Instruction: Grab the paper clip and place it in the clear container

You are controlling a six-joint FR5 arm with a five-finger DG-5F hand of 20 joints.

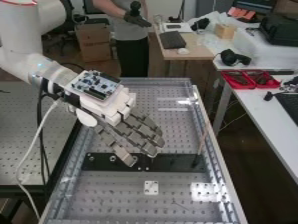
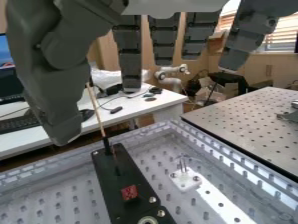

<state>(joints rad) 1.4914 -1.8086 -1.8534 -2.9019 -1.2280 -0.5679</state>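
The open hand (image 1: 138,134) is held above the black plate (image 1: 174,162). Beside the plate, what seems the clip (image 2: 183,164) is stood upright on a white block (image 2: 185,181); it could be toppled by a misaligned approach.

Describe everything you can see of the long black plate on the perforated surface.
The black plate is a long, narrow strip, straight-edged, perhaps metal or plastic, lying flat on the perforated surface, crosswise in the high view. Round, bright-rimmed fittings sit towards one end; near the other, a thin, wooden-looking stick stands at a slight tilt. Between them is a small red patch.
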